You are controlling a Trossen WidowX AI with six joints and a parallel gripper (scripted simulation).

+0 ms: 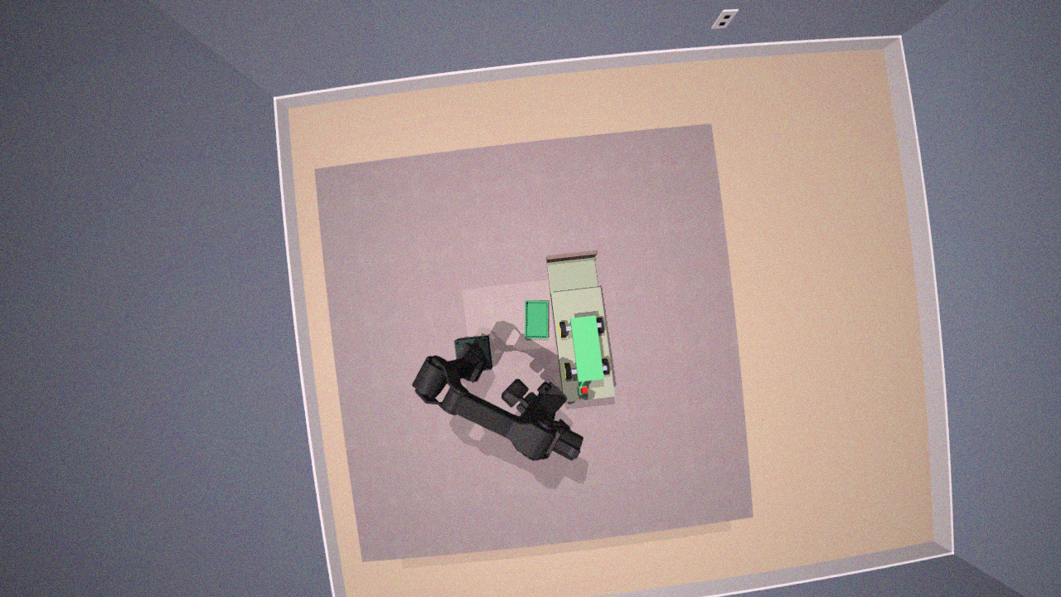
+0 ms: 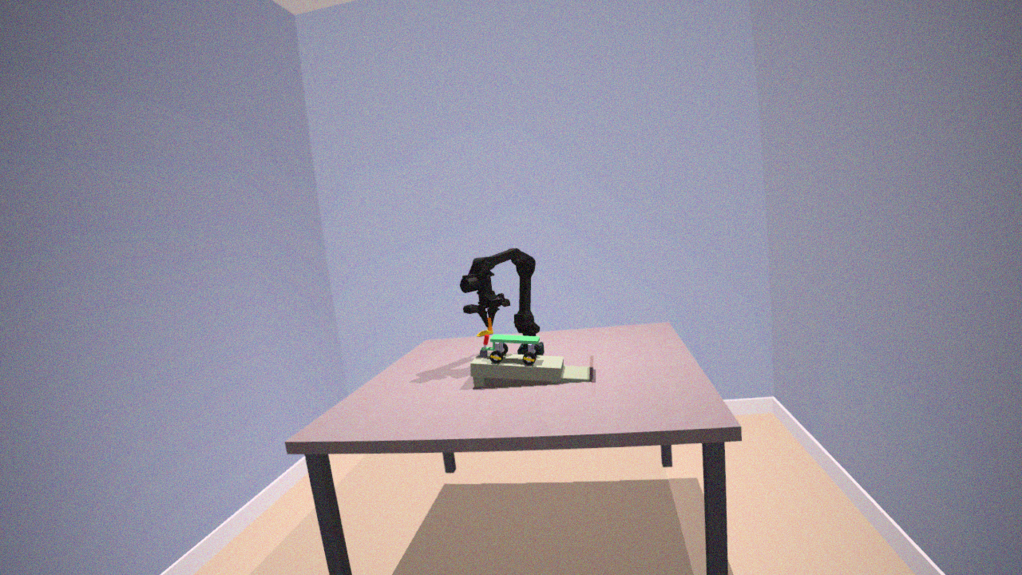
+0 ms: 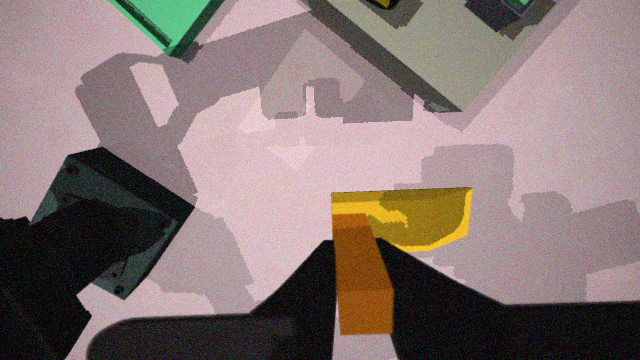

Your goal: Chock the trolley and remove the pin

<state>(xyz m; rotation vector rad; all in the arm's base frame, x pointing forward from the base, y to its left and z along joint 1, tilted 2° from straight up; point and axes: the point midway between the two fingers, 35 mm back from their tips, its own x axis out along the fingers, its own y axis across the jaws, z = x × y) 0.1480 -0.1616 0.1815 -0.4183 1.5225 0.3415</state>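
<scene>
My gripper [image 2: 490, 320] [image 3: 352, 250] is shut on the orange handle of the yellow chock [image 2: 485, 334] [image 3: 430, 220]. It holds the chock in the air, beside the uphill end of the ramp in the wrist view. The overhead view hides the chock under the arm. The green trolley [image 1: 587, 347] [image 2: 514, 339] stands on the pale ramp [image 1: 574, 300] [image 2: 511, 369] [image 3: 450, 65]. The red-headed stop pin [image 1: 584, 390] [image 2: 485, 342] stands at the trolley's uphill end. The green tray [image 1: 537, 319] [image 3: 172, 20] lies beside the ramp and looks empty overhead.
The arm's base [image 1: 474, 352] [image 3: 115, 225] stands on the table [image 1: 415, 222] [image 2: 572, 414], on the tray's side of the ramp. A dark end board [image 1: 571, 257] [image 2: 592, 369] stands across the ramp's low end. Arm shadows fall between base and ramp.
</scene>
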